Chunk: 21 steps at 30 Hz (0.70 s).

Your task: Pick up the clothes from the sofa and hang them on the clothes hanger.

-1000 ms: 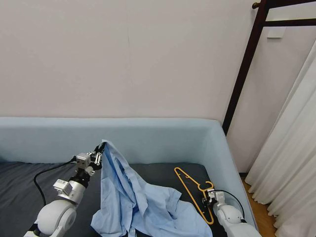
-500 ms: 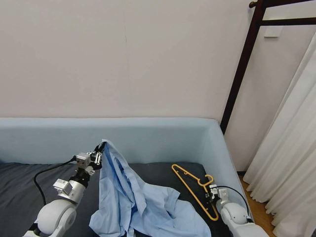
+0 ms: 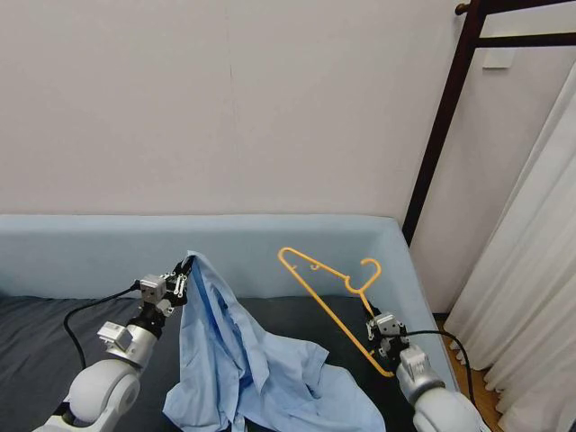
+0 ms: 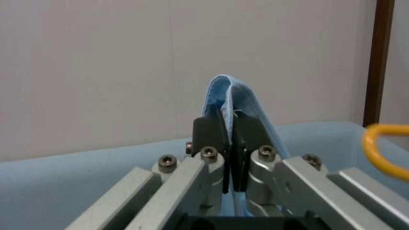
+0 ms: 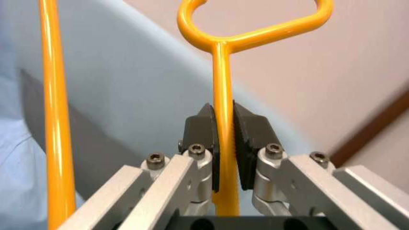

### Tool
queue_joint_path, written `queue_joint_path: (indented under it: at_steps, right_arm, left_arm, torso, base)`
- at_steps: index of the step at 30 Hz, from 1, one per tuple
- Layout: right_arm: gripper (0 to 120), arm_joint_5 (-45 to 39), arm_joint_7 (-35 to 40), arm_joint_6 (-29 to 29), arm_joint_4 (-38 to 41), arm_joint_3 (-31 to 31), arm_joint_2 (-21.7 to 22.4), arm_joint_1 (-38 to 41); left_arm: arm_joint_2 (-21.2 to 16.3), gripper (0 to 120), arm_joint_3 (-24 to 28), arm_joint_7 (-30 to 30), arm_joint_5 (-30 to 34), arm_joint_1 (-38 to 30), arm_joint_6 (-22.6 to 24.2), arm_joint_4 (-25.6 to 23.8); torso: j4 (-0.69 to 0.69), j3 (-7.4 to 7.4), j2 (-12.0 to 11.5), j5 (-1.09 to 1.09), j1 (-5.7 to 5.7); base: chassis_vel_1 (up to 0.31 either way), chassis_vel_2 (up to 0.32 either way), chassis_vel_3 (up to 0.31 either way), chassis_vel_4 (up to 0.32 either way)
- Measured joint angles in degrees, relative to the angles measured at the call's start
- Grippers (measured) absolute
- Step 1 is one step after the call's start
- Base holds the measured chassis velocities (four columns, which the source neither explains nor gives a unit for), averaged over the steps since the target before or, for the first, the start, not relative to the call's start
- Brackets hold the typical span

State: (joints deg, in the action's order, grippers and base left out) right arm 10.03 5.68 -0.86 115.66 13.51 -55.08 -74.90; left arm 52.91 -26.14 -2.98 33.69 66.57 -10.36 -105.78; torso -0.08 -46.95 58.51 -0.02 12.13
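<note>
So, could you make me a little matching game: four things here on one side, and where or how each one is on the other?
Things:
1. blue shirt
2. orange hanger
3. left gripper
4. dark wooden stand

States:
A. upright beside the white curtain
B. clamped in the right gripper, tilted up in the air
C. drapes down onto the sofa
D. shut on cloth

Pairs: 1-C, 2-B, 3-D, 4-A
</note>
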Motion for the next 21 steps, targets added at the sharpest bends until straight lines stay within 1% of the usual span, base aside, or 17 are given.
queue_joint_path:
  at_steps: [2,3,5,6,8,9,11,14,15,18,20,21]
  right_arm:
    - [6,13.3,-0.6,6.9,0.6,1.5,0.5,-3.0]
    - [6,13.3,-0.6,6.9,0.6,1.5,0.5,-3.0]
    - [6,24.7,0.1,11.6,0.7,3.3,-0.5,-6.3]
    - [6,28.4,1.1,12.7,0.9,3.6,-1.3,-7.8]
    - [6,32.7,3.1,13.2,1.2,3.3,-3.0,-9.9]
    - [6,32.7,3.1,13.2,1.2,3.3,-3.0,-9.9]
    - [6,35.7,4.2,12.8,1.2,2.2,-4.9,-10.3]
    - [6,37.4,5.7,10.2,1.0,0.7,-6.7,-9.6]
    - [6,37.4,5.7,10.2,1.0,0.7,-6.7,-9.6]
    - [6,38.1,7.9,7.4,0.3,-0.4,-7.6,-8.9]
    - [6,38.0,8.5,6.9,0.0,-1.0,-7.8,-8.6]
    - [6,38.0,8.5,6.9,0.0,-1.0,-7.8,-8.6]
  left_arm:
    - [-0.4,0,-0.3,0.0,1.2,0.5,0.4,-0.5]
    - [-0.4,0,-0.3,0.0,1.2,0.5,0.4,-0.5]
    - [-0.8,0,-0.9,-0.3,2.2,1.5,0.5,-1.2]
    - [-1.1,0,-1.1,-0.8,2.6,2.1,0.3,-1.7]
    - [-1.4,0,-1.3,-1.5,3.0,2.9,-0.2,-2.4]
    - [-1.4,0,-1.3,-1.5,3.0,2.9,-0.2,-2.4]
    - [-1.6,0,-1.5,-2.0,2.9,3.4,-0.5,-3.2]
    - [-2.2,0,-2.0,-2.6,2.8,5.0,-1.0,-4.7]
    - [-2.2,0,-2.0,-2.6,2.8,5.0,-1.0,-4.7]
    - [-2.3,0,-2.9,-3.4,2.5,6.9,-1.8,-6.5]
    - [-1.7,0,-3.4,-3.8,1.4,8.3,-2.1,-8.2]
    - [-1.7,0,-3.4,-3.8,1.4,8.3,-2.1,-8.2]
  torso:
    - [0.02,0.0,0.0,0.0,0.0]
    - [0.02,0.0,0.0,0.0,0.0]
    - [0.03,-0.01,0.0,0.0,0.0]
    - [0.03,-0.01,0.0,0.0,0.0]
    - [0.01,0.0,0.0,0.01,0.0]
    - [0.01,0.0,0.0,0.01,0.0]
    - [0.01,0.0,0.0,0.01,0.0]
    - [0.03,-0.01,0.0,0.0,0.0]
    - [0.03,-0.01,0.0,0.0,0.0]
    - [0.03,-0.01,0.0,0.0,0.0]
    - [0.01,-0.01,0.0,0.01,0.0]
    - [0.01,-0.01,0.0,0.01,0.0]
  base:
    - [0.0,0.0,0.0,0.0]
    - [0.0,0.0,0.0,0.0]
    - [0.0,0.0,0.0,0.0]
    - [0.0,0.0,0.0,0.0]
    - [0.0,0.0,0.0,0.0]
    - [0.0,0.0,0.0,0.0]
    - [0.0,0.0,0.0,0.0]
    - [0.0,0.0,0.0,0.0]
    - [0.0,0.0,0.0,0.0]
    - [0.0,0.0,0.0,0.0]
    - [0.0,0.0,0.0,0.0]
    - [0.0,0.0,0.0,0.0]
